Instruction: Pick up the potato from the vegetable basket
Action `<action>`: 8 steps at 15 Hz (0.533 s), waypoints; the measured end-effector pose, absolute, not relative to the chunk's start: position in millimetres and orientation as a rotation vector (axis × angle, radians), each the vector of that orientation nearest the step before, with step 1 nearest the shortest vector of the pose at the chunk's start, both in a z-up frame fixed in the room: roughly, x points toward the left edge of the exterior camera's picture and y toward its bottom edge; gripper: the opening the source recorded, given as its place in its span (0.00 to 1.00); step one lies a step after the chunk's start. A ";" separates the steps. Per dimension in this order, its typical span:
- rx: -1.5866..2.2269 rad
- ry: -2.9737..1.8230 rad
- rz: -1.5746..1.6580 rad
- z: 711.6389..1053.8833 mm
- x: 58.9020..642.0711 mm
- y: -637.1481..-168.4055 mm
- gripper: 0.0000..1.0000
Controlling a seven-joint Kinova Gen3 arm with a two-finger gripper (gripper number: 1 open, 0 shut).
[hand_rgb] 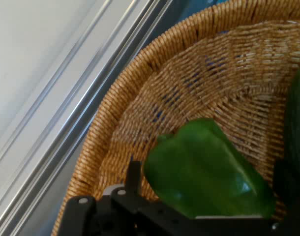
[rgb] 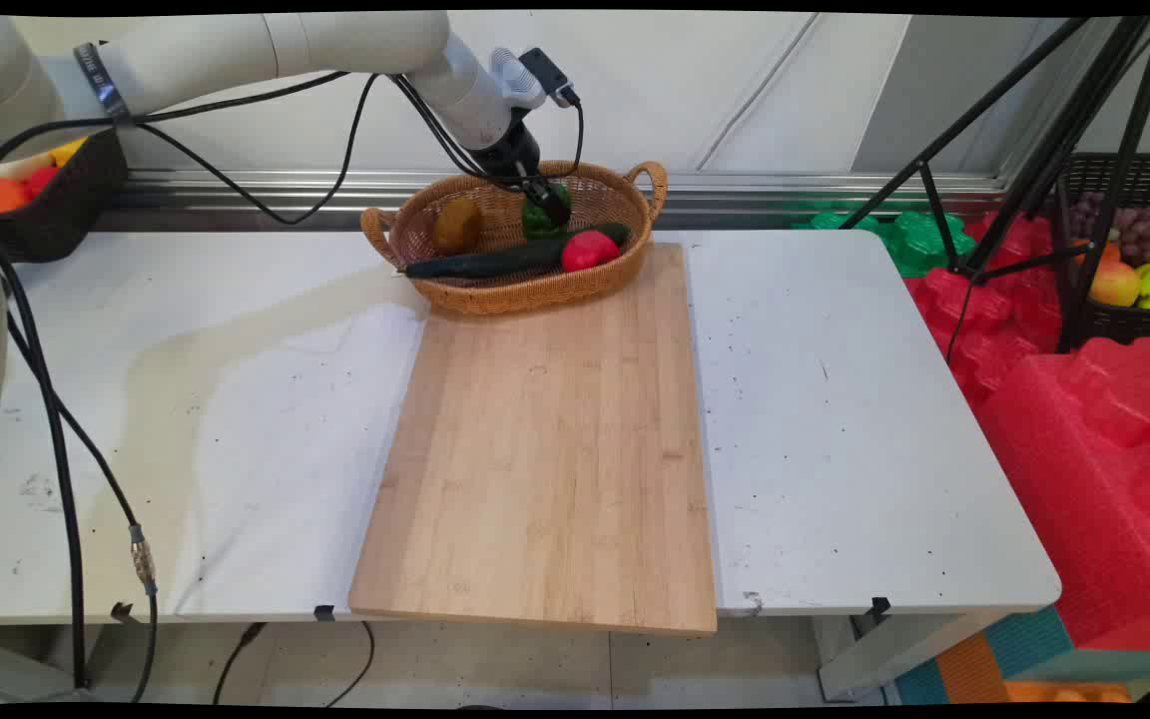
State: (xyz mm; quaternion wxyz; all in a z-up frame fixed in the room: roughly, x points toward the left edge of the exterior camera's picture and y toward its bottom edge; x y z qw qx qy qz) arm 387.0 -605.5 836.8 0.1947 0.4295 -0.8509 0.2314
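Green pepper (hand_rgb: 206,169) sits between the fingers (hand_rgb: 134,176), not gripped, inside the basket (hand_rgb: 140,103).

Beyond my white table (rgb: 835,419) stands a pale panelled wall (rgb: 695,80) with a metal rail (rgb: 785,185) along its foot. A black tripod (rgb: 1034,140) rises at the right, above red foam blocks (rgb: 1084,419).

Basket (rgb: 525,285) around the gripper (rgb: 557,207): woven wicker, tan, rough ribbed weave. Green pepper (hand_rgb: 209,169) at the gripper: smooth, glossy skin, waxy sheen. Red fruit (rgb: 588,250) just beside: glossy. Dark cucumber (rgb: 505,262) near it: smooth, dull sheen. Brown fruit (rgb: 457,226) in the basket: matt. Board (rgb: 545,449) before the basket: pale wood, visible grain, matt. Counter (rgb: 835,419): white, smooth, speckled. Gripper: black, matt, plastic-looking.
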 end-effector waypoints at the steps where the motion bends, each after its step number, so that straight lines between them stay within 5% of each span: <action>1: 1.201 -2.382 0.653 836.9 386.8 -605.7 1.00; 8: 1.164 -2.346 0.687 849.5 386.4 -602.6 1.00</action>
